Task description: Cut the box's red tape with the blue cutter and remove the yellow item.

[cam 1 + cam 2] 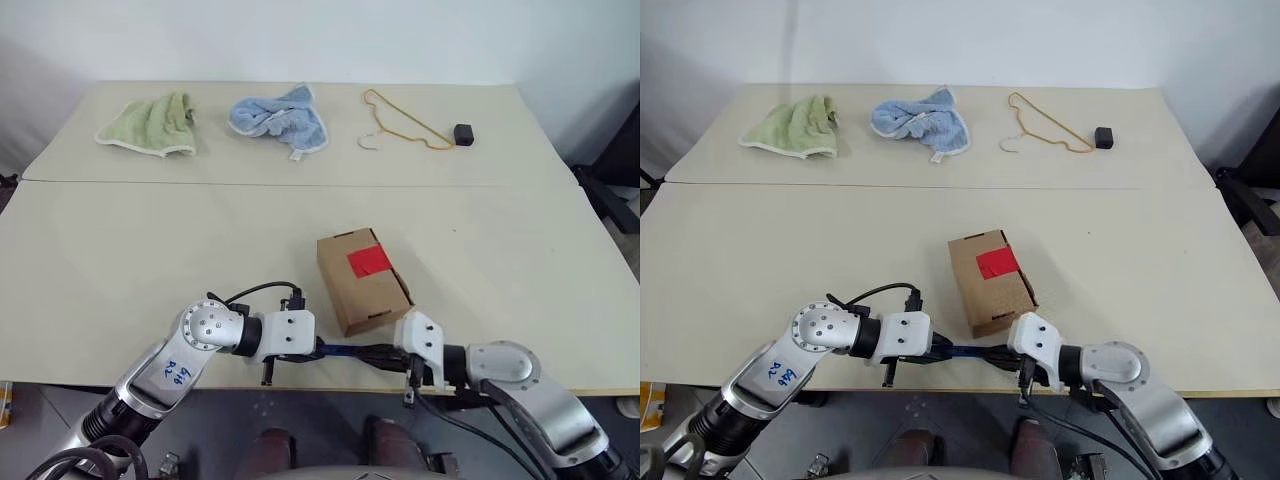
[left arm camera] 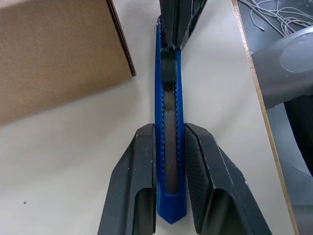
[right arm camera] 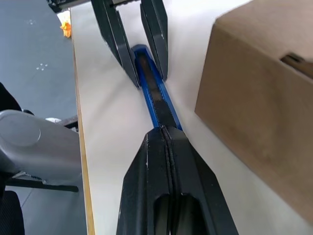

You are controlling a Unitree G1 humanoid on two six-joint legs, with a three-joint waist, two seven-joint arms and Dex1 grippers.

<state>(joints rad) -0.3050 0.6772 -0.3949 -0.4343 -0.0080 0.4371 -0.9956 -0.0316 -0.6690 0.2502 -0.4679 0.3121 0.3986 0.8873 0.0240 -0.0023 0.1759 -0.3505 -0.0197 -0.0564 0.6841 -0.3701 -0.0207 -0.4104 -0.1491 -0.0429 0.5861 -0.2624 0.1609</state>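
The box, a small brown carton, sits near the table's front edge with its flaps shut under the square red tape. Just in front of it the blue cutter lies level between my two grippers, along the table edge. My left gripper is shut on the cutter's blue butt end, one finger on each side. From the other side, my right gripper is shut on the cutter's dark slider. The box stands just beside the cutter, apart from both grippers. The yellow item is out of view.
At the back of the table lie a green cloth, a blue cloth, a thin tan hanger and a small black block. The table's front edge runs right beside the cutter, with floor and cables beyond it.
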